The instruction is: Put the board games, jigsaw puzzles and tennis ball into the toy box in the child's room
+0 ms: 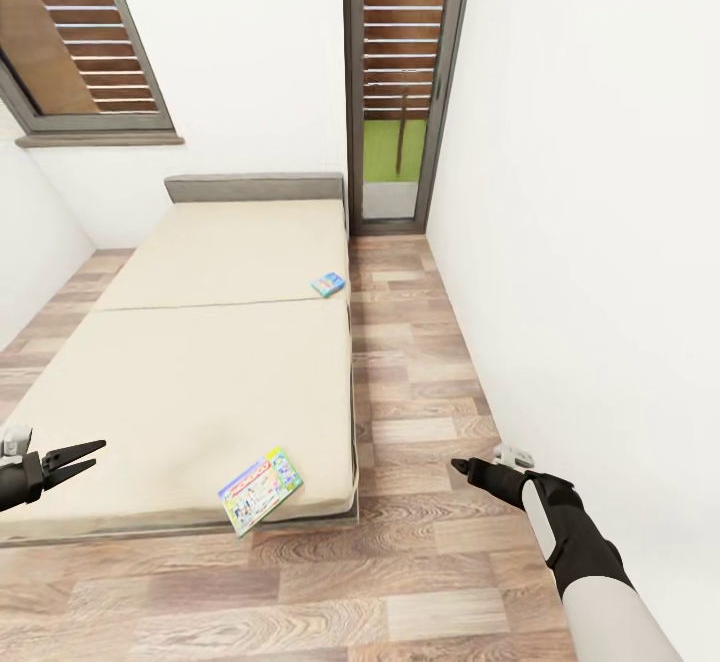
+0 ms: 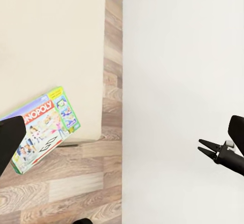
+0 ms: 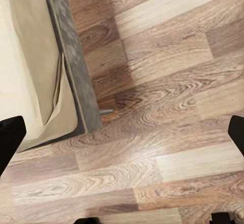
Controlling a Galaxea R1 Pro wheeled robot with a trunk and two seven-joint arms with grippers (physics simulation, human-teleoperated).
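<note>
Right gripper low over the wood floor beside the bed; its fingers are parted. Left gripper over the mattress corner, jaws parted, empty. Monopoly board game flat at the near bed edge; blue board game farther up the same side.

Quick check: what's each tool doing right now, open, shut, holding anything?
Left tool: open, holding nothing, over the cream mattress bed.
Right tool: open, holding nothing, over the wood-plank floor.
</note>
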